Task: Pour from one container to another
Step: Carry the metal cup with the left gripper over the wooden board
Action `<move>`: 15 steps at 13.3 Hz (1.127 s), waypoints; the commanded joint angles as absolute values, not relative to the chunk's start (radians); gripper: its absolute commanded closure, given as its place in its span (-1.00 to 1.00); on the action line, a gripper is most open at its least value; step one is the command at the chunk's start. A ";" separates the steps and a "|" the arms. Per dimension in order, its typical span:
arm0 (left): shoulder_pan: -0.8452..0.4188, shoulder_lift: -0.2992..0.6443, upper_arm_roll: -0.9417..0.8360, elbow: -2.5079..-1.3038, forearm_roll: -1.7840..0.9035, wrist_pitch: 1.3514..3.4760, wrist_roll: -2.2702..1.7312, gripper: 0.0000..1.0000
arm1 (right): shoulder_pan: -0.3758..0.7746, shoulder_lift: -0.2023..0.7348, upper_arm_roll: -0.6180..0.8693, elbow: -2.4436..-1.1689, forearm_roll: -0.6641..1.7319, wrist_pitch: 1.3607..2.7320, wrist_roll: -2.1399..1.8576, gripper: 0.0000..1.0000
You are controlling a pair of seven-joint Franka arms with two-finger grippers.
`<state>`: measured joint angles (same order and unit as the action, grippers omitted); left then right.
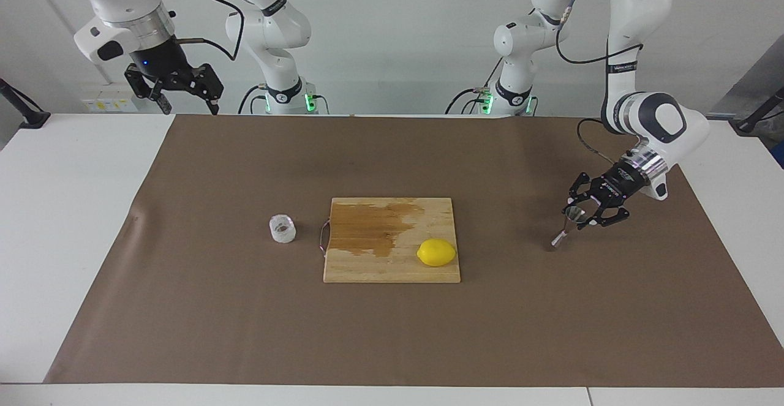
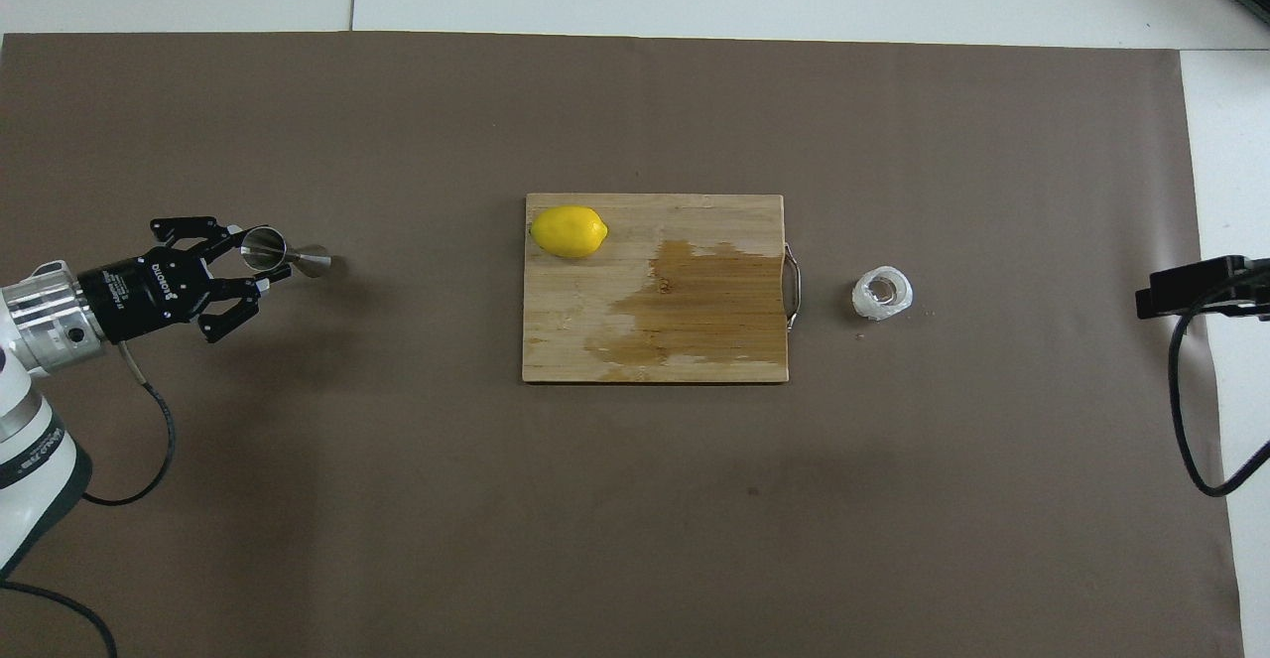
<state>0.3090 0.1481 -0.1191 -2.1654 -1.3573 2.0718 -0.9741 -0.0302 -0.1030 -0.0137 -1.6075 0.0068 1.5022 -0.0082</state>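
The clear round cup (image 1: 282,228) stands on the brown mat beside the cutting board's handle, toward the right arm's end; it also shows in the overhead view (image 2: 882,293). The metal jigger (image 1: 565,228) is held tilted above the mat toward the left arm's end and shows in the overhead view too (image 2: 288,254). My left gripper (image 1: 578,214) is raised off the mat and closed on the jigger, with its fingers on either side of one cone (image 2: 250,259). My right gripper (image 1: 187,103) is open and empty. It waits raised over the table's edge at its own end.
A wooden cutting board (image 1: 367,265) lies mid-table with a dark wet stain and a metal handle toward the cup. A yellow lemon (image 1: 436,252) rests on the board's corner toward the jigger. The brown mat (image 1: 392,332) covers most of the white table.
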 commanded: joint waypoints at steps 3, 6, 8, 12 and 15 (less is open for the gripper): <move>0.177 0.118 -0.115 -2.085 -1.367 2.089 -1.274 1.00 | -0.038 -0.129 -0.011 -1.614 0.009 1.493 -0.002 -1.00; 0.069 0.118 -0.127 -2.056 -1.367 2.150 -1.369 1.00 | -0.038 -0.129 -0.011 -1.614 0.009 1.493 -0.002 -1.00; -0.015 0.117 -0.155 -2.039 -1.368 2.274 -1.465 1.00 | -0.038 -0.129 -0.011 -1.614 0.009 1.493 -0.002 -1.00; -0.194 0.138 -0.256 -2.008 -1.458 2.619 -1.569 1.00 | -0.038 -0.129 -0.011 -1.614 0.009 1.493 -0.002 -1.00; -0.368 0.176 -0.281 -1.978 -1.604 2.903 -1.575 1.00 | -0.038 -0.129 -0.011 -1.614 0.009 1.493 -0.002 -1.00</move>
